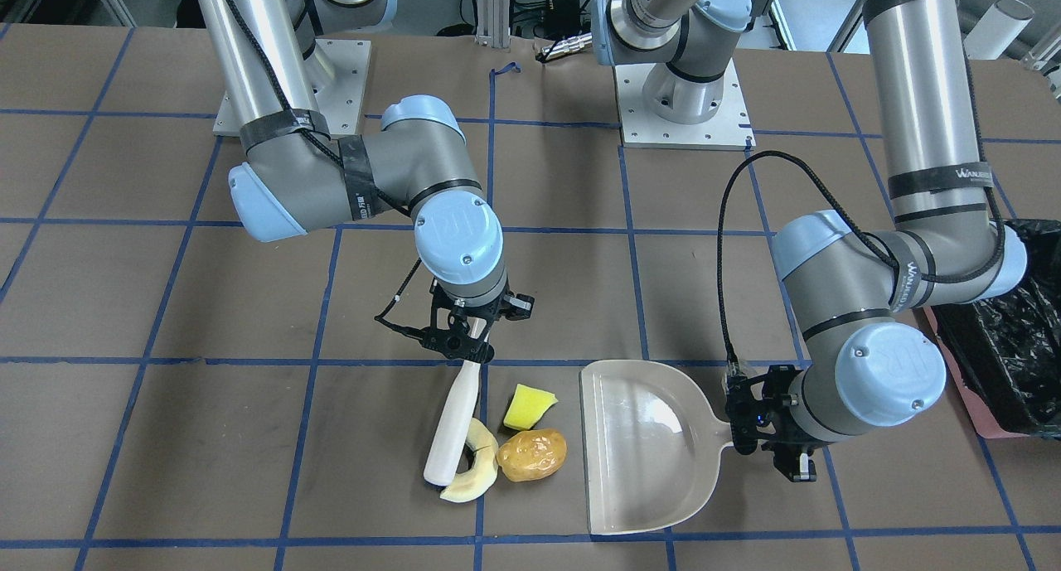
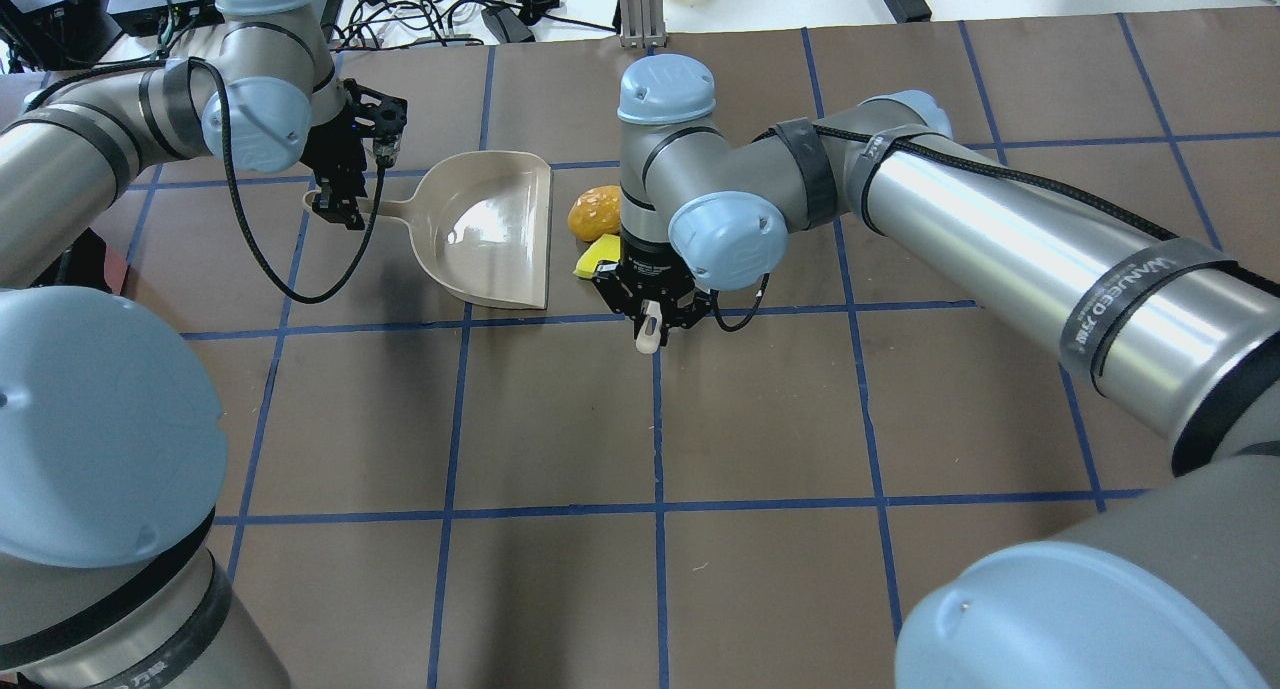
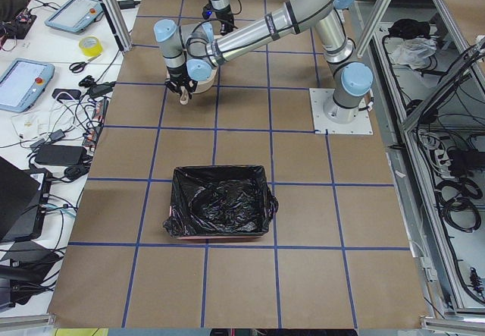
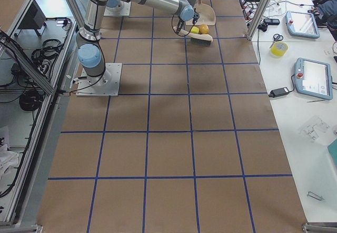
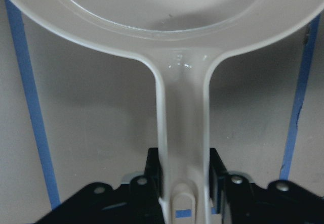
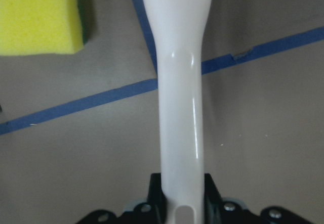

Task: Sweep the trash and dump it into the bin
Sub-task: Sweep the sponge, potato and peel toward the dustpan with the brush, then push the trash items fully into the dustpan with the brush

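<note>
My right gripper [image 1: 466, 349] is shut on the white brush handle [image 1: 452, 422], which slants down to the table. The brush end touches the trash: a cream rind slice [image 1: 474, 473], beside an amber lump [image 1: 532, 455] and a yellow-green sponge wedge [image 1: 529, 407]. All three lie just off the open mouth of the beige dustpan [image 1: 646, 447]. My left gripper [image 1: 767, 422] is shut on the dustpan's handle [image 5: 182, 133], with the pan flat on the table. The bin [image 3: 220, 211], pink with a black bag, stands beyond my left arm.
The brown table carries a blue tape grid [image 2: 657, 509]. Both arm bases [image 1: 681, 107] stand at the robot's side. Cables and tablets [image 3: 23, 82] lie on a bench beyond the table's edge. Open table spreads on the near side in the overhead view.
</note>
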Action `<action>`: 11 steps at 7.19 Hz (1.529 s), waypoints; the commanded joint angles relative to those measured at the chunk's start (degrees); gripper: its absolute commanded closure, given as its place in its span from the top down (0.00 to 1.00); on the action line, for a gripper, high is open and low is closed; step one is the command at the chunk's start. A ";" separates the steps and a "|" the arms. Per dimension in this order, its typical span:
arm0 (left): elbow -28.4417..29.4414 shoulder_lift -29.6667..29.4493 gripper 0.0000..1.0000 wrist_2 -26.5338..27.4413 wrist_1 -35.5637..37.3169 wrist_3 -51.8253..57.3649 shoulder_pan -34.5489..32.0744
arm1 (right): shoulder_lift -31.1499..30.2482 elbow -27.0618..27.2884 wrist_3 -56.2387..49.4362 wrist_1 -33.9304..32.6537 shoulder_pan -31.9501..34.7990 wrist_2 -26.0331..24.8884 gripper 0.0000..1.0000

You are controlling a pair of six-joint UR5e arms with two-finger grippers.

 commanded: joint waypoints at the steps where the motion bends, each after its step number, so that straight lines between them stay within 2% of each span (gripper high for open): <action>1: -0.03 -0.09 0.00 0.00 0.06 0.00 -0.09 | 3.09 -4.39 4.19 -0.23 3.00 1.08 0.00; 5: -0.03 -0.09 0.00 0.00 0.06 0.00 -0.09 | 6.26 -8.01 7.72 -7.34 7.14 6.17 0.00; 7: -0.03 -0.09 0.00 0.00 0.06 0.00 -0.09 | 8.80 -12.04 7.72 -8.31 8.54 6.53 0.00; 9: -0.12 -0.09 0.00 0.00 0.15 0.00 -0.09 | 9.95 -15.73 9.03 -8.58 9.95 9.94 0.00; 11: -0.12 -0.09 0.00 0.00 0.24 0.00 -0.09 | 10.13 -16.89 9.13 -9.97 10.66 12.24 0.00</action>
